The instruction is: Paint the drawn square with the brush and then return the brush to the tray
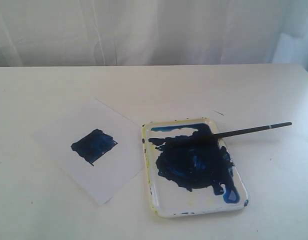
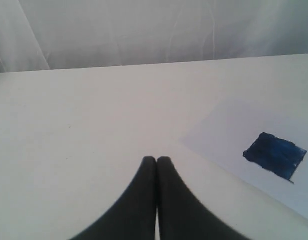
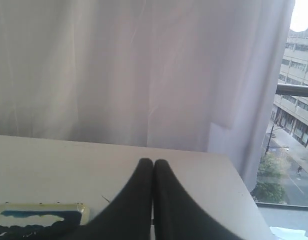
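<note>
The drawn square (image 1: pixel 94 145) on the white paper sheet (image 1: pixel 91 152) is smeared dark blue; it also shows in the left wrist view as the square (image 2: pixel 275 155). The brush (image 1: pixel 229 133) lies across the far part of the tray (image 1: pixel 161 207), its handle sticking out past the right rim and its tip in the dark blue blotch (image 1: pixel 194 165). A corner of the tray (image 3: pixel 81 210) shows in the right wrist view. Neither gripper appears in the exterior view. My left gripper (image 2: pixel 156 160) is shut and empty above the table. My right gripper (image 3: pixel 153 161) is shut and empty too.
A white curtain (image 1: pixel 144 30) hangs behind the table's far edge. The right wrist view shows the table's right edge (image 3: pixel 244 190) and a window onto buildings (image 3: pixel 296 65) beyond it.
</note>
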Robot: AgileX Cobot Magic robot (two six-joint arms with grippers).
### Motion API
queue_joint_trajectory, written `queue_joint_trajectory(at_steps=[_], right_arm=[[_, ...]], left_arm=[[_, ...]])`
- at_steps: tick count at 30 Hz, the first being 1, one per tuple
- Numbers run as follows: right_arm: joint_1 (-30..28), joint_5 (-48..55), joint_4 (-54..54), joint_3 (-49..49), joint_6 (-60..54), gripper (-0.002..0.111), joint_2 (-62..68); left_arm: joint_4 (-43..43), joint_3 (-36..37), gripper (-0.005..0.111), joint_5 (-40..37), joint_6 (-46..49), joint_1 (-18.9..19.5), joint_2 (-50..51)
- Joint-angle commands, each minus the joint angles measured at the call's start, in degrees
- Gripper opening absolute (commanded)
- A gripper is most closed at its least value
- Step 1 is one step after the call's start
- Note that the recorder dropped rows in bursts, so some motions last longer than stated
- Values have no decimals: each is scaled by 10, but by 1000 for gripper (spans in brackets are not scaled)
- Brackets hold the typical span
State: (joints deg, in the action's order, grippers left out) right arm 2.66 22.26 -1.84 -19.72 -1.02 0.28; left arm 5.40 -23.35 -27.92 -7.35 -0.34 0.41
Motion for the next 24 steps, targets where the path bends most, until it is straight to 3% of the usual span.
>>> queue_joint_trajectory(at_steps=[1,5,14,24], right_arm=[[2,-102,-7,83,-9,0,-3],[2,-189,-7,182,-24,0,-3],[2,-123,-5,197,-13,0,-3],[2,-120,-5,197,-13,0,-3]], left_arm=[[-8,106,0,174,-17,-3,-4],[-5,233,0,328,-17,-3,-4],[-3,233,0,253,-18,-3,-4],[-3,233,0,249,-18,-3,-4]])
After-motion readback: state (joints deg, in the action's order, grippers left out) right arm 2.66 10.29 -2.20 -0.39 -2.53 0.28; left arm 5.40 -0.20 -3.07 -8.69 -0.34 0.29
